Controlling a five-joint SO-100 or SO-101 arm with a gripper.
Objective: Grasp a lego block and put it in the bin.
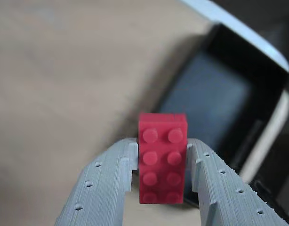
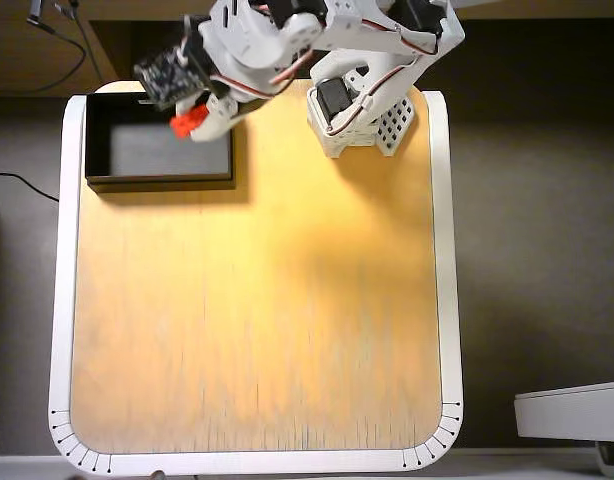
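At the left side of the overhead view, the bin [image 2: 159, 150] is sitting in the upper left corner of the desk [image 2: 257, 320], its black walls lying close along the desk's white rim. Over the bin's right part, the end effector [image 2: 190, 120] is hanging with the lego block [image 2: 188, 121] showing as a small red spot at its tip, above the bin's dark floor near the right wall. Further right, the white arm [image 2: 327, 40] is reaching leftward from its base [image 2: 359, 122], which is standing at the top edge of the desk, well apart from the bin.

On the left of the wrist view, bare wood of the desk [image 1: 55, 80] is filling the picture. At the centre bottom, the end effector [image 1: 162, 162] is pinching the lego block [image 1: 162, 157]: the two grey fingers are pressing against the brick's long sides, studs facing the camera, with its upper end sticking out beyond the fingertips. Behind and to the right, the bin [image 1: 215, 94] is lying blurred, its grey floor and dark walls showing beside the desk's pale rim.
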